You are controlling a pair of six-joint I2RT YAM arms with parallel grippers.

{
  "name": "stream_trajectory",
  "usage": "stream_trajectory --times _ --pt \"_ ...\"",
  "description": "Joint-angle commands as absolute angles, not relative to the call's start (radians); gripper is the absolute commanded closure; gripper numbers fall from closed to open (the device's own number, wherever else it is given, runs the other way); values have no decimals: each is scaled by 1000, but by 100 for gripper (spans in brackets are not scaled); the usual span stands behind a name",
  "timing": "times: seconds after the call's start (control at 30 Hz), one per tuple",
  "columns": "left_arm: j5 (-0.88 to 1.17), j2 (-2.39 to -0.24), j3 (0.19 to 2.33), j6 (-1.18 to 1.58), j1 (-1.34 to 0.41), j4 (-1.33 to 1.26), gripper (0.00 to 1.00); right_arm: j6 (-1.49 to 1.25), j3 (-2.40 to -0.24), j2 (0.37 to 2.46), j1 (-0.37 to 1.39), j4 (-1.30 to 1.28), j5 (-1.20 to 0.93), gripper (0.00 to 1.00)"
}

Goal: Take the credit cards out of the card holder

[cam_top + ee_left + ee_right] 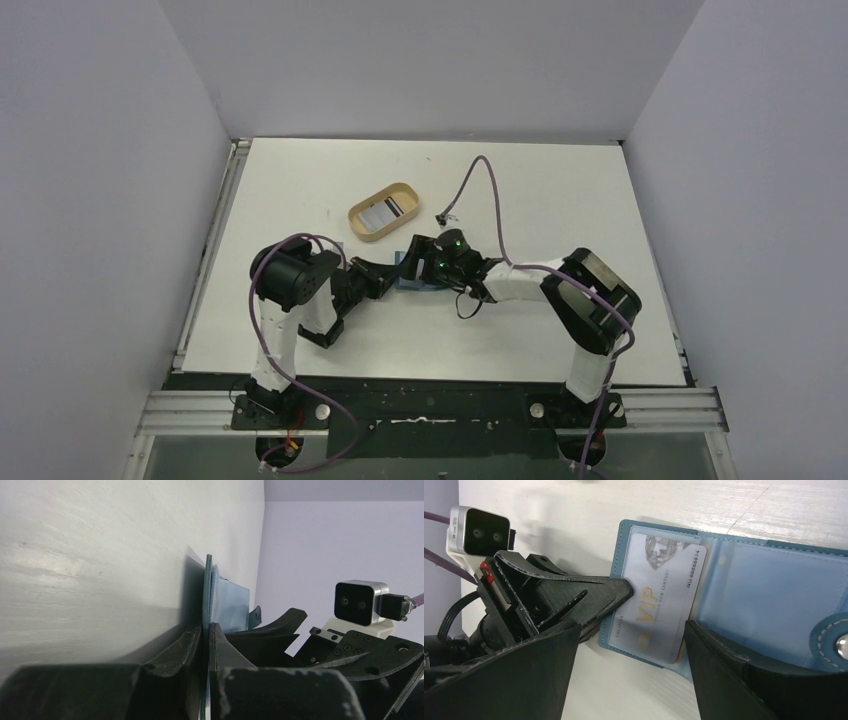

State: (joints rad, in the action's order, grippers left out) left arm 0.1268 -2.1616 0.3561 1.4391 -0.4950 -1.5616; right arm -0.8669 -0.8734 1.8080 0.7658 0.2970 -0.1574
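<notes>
Firmly, card holder (230, 605) between pinched left fingers (222, 652)

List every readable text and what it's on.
"VIP": large, on the card in the open card holder.
"NO.00000014": same card, along one edge.
"NEW CENTURY": same card, small; rest blurred.
Second card in the tray: too small to read.
</notes>
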Motion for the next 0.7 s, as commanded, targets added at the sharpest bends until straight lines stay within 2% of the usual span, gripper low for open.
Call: stream_trajectory --times 0.0,0.2,0.5,0.67 --pt "234 -2243 372 1368 -538 -1396 100 -962 -817 1818 857 332 -396 23" --pt "249 -2232 378 1398 -535 -1396 100 -1175 -710 1858 851 932 -565 25" --pt "277 -2211 401 1422 -532 -1396 100 -1308 -701 1879 853 1258 -644 28" --pt "287 -2204 402 1434 -530 -1397 100 -1346 -667 1916 852 1342 -605 35"
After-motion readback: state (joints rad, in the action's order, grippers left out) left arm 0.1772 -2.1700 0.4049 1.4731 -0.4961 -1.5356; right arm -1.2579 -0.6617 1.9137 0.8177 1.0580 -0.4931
